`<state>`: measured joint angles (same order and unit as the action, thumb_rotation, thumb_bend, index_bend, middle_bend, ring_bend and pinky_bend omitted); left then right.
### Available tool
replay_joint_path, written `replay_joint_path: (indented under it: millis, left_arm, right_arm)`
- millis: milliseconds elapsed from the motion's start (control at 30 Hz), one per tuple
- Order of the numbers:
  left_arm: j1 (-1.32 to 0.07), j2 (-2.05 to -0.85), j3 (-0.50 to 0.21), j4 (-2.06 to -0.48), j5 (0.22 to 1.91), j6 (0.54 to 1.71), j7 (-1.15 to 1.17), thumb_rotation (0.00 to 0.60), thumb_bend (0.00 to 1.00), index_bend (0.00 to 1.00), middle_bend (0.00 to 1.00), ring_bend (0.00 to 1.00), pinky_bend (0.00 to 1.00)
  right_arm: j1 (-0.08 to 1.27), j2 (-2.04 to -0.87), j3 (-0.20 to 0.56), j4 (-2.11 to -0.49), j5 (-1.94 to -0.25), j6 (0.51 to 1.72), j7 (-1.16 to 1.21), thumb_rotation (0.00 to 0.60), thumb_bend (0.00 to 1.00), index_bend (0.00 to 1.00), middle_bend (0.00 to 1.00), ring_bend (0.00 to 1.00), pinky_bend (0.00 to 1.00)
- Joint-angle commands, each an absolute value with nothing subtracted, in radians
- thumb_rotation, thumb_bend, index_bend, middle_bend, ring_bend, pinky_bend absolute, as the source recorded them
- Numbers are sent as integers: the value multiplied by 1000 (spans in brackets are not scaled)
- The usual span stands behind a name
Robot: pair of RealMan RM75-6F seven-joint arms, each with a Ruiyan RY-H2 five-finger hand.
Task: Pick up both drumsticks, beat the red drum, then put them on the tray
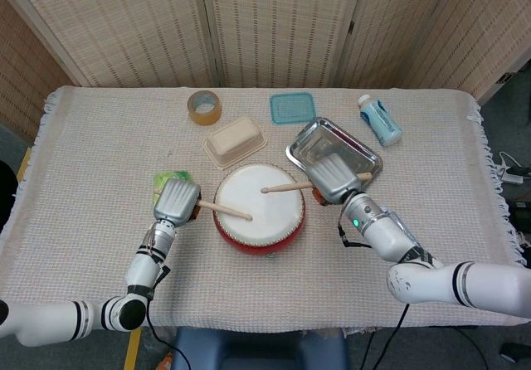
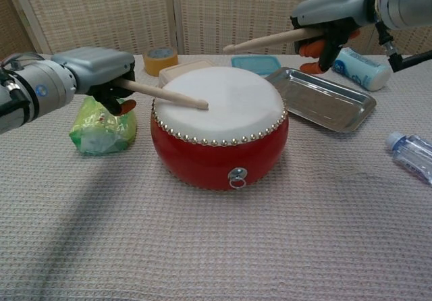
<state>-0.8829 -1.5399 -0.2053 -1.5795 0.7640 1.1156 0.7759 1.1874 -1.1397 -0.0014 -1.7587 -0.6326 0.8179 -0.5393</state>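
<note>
The red drum (image 1: 259, 236) (image 2: 219, 146) with a white skin stands mid-table. My left hand (image 1: 177, 200) (image 2: 101, 71) grips a wooden drumstick (image 1: 226, 211) (image 2: 165, 95) just left of the drum; its tip lies low over the skin's left part. My right hand (image 1: 332, 177) (image 2: 331, 17) grips the other drumstick (image 1: 286, 187) (image 2: 270, 40), raised above the drum with its tip over the far side. The steel tray (image 1: 309, 142) (image 2: 324, 98) sits behind and right of the drum, partly under my right hand in the head view.
A green bag (image 1: 166, 181) (image 2: 101, 127) lies beside my left hand. A beige box (image 1: 236, 141), tape roll (image 1: 204, 107) and teal lid (image 1: 292, 108) sit behind the drum. A white bottle (image 1: 380, 121) lies far right, a clear bottle (image 2: 410, 154) at the chest view's right edge.
</note>
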Motion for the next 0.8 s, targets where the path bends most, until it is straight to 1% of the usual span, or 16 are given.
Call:
replay_joint_path:
  millis: [33,133,200,300,433,567,667,800]
  left_arm:
    - [-872,-1510,-218,-1605,786,1143,749,600,489,1000,1000,1000,1000]
    - [-853,-1460,-243,-1649,817,1174,702,600,491,1000,1000,1000,1000]
    - [-842,-1435,-255,-1671,831,1185,675,600,489,1000,1000,1000,1000]
    - [-844,-1426,-249,-1673,828,1172,677,600,489,1000,1000,1000,1000]
    - [-863,-1482,-225,-1626,795,1131,697,600,489,1000,1000,1000,1000]
    - [-883,-1545,-198,-1564,763,1101,735,600,488,1000,1000,1000,1000]
    - [-884,-1555,-200,-1554,768,1118,737,600,488,1000,1000,1000,1000]
    - [-865,-1511,-224,-1599,809,1164,702,600,488,1000,1000,1000,1000]
  right_arm:
    - [1204,-1189,-38,-1702,-578,775,-590,600,410,1000,1000,1000,1000]
    - [1227,-1241,-70,-1650,-518,750,-638,600,410,1000,1000,1000,1000]
    - [1229,-1259,-63,-1637,-504,755,-636,600,410,1000,1000,1000,1000]
    - [1225,-1239,-41,-1657,-517,772,-615,600,409,1000,1000,1000,1000]
    - [1193,-1165,7,-1741,-600,828,-557,600,410,1000,1000,1000,1000]
    - [1165,-1111,35,-1795,-652,842,-508,600,410,1000,1000,1000,1000]
    - [1162,-1119,25,-1776,-652,821,-515,600,410,1000,1000,1000,1000]
    - [1179,-1193,-19,-1687,-594,770,-565,600,410,1000,1000,1000,1000]
